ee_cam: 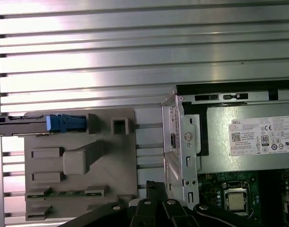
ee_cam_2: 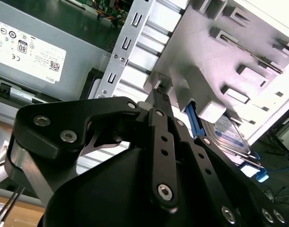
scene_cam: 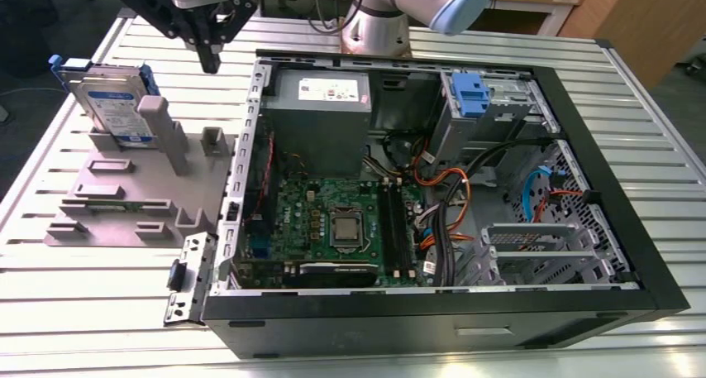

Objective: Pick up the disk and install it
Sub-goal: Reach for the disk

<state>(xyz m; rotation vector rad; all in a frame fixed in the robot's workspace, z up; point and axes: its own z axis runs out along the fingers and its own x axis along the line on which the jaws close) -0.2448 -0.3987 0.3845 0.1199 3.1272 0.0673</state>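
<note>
Silver with blue side rails, the disk (scene_cam: pixel 114 105) stands on edge in the grey holder (scene_cam: pixel 121 192) at the exterior view's upper left. Its top edge is free with open air above, and a grey post (scene_cam: pixel 155 120) stands just beside its face. The black gripper (scene_cam: pixel 208 62) hangs with its jaws closed to one tip, holding nothing, over the narrow gap between the holder and the open computer case's (scene_cam: pixel 441 318) side wall, apart from the disk. Bare slatted table (scene_cam: pixel 88 299) surrounds the holder.
</note>
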